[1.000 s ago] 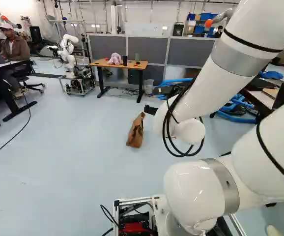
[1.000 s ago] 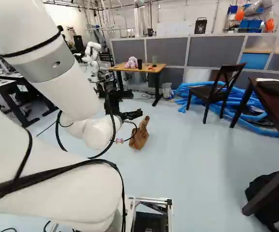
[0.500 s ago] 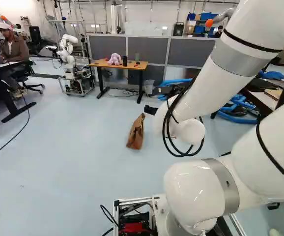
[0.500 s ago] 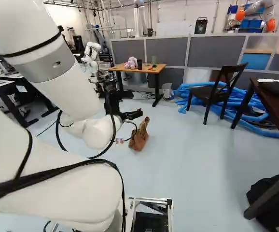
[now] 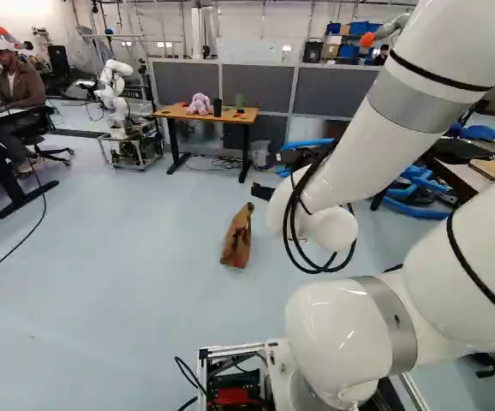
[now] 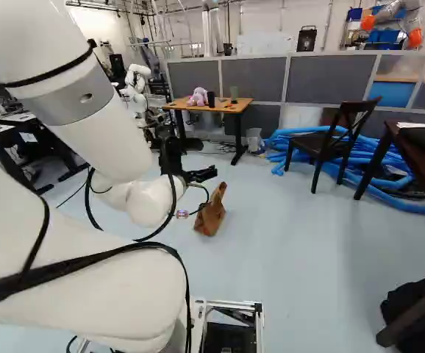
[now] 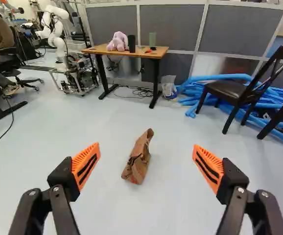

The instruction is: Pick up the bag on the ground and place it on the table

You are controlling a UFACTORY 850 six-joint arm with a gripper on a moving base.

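Bag [image 7: 138,161] of creased brown paper, tapering to a crumpled top, on smooth pale floor [image 7: 92,128], ahead of the gripper [image 6: 200,175], whose jaws stand wide apart, ribbed orange pads [image 7: 86,165] holding nothing. Beyond: flat wood-topped table [image 7: 131,55], fuzzy pink plush toy [image 7: 118,42], grey panels [image 7: 172,25], looping blue tubing [image 7: 193,89]

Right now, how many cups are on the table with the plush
2 on the table: the black cup beside the pink plush, and the green cup farther from it. One could be hidden behind the plush.
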